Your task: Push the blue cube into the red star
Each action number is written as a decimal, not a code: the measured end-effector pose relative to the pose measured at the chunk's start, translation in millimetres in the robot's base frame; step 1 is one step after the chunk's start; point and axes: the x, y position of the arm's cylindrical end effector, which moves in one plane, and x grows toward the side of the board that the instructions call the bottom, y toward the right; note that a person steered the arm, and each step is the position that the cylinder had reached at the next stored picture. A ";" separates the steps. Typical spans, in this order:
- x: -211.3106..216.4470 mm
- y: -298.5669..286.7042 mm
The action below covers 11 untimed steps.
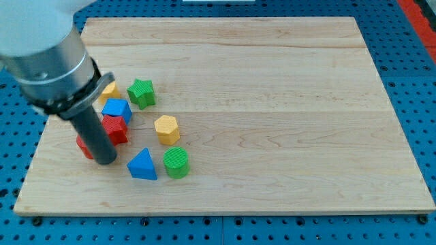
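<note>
Loomed closest to the lens with a blurred grey arm housing (pixel 48 61) across the view's top left. Reached down from it with a straight dark rod (pixel 94 133). Set my tip (pixel 105 162) on the wooden board (pixel 272 82), toward the view's lower left. Carried no claw to open or close: ended in that plain rod and had hold of nothing.

Found the blue cube (pixel 116 109) up and to the view's right of my tip, apart from it, with its lower side touching a red block (pixel 116 131). Stood just to the view's left of that red block, rod apparently against it. Glimpsed a second red block (pixel 83 145) peeking out on the rod's left side, mostly hidden. Could tell which of the two red pieces was the star, since the one touching the blue cube showed star points.

Noted a yellow block (pixel 109 90) above the blue cube, partly covered by the housing, shape unclear. Spotted a green star (pixel 142 92) just to the right of it. Picked out a yellow hexagon (pixel 166 128) right of the red block, apart from it. Made out a blue triangle (pixel 142 165) near my tip on the view's right, and a green cylinder (pixel 176 162) just beside that triangle. Saw blue pegboard (pixel 409 41) around the board's edges.
</note>
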 end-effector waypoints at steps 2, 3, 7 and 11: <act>-15.6 37.8; -26.6 46.0; -87.5 56.9; -115.3 11.7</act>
